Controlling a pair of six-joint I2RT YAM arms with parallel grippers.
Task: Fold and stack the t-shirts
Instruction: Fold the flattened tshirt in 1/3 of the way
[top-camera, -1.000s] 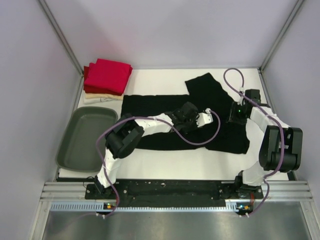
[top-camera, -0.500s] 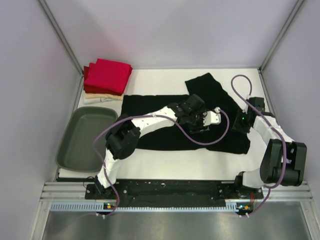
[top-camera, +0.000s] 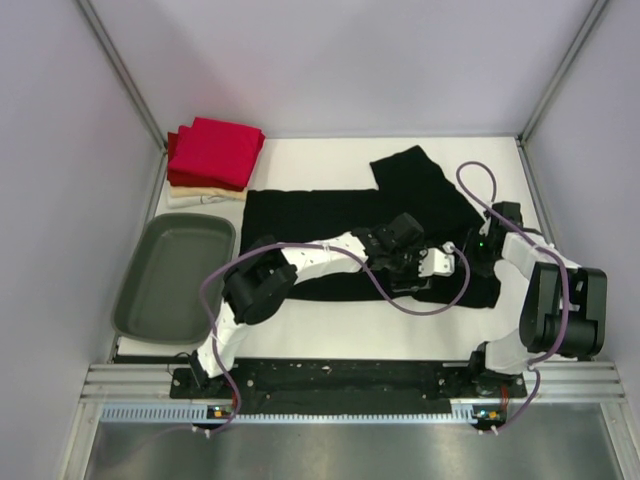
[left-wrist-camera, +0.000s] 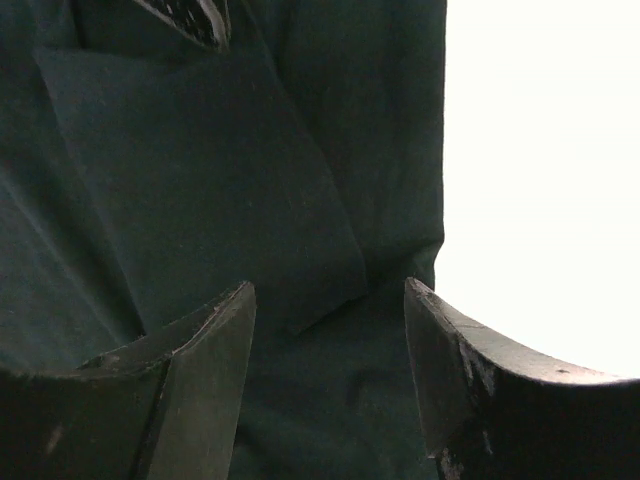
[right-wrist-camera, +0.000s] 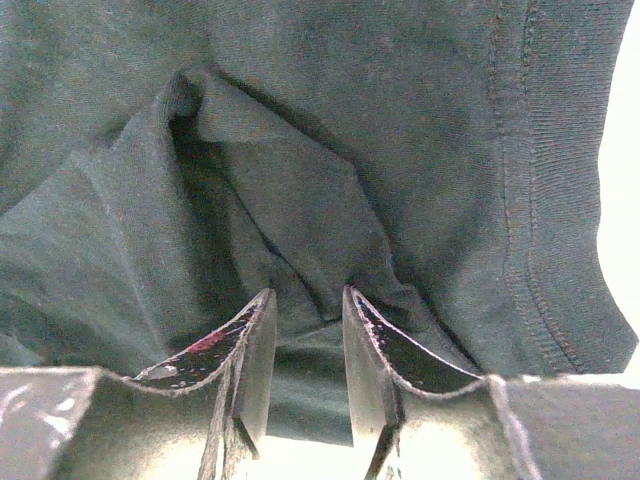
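Black t-shirt is spread mid-bench, long axis running left edge to right edge. Left pincer gapes wide over its right end, holding nothing. Right pincer is nearer that edge, barely parted at a pucker. Can't tell if it's pinching.

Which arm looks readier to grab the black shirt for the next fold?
Probably right: the right gripper straddles a pucker of the shirt by a stitched edge. The left gripper hangs open above flat cloth.
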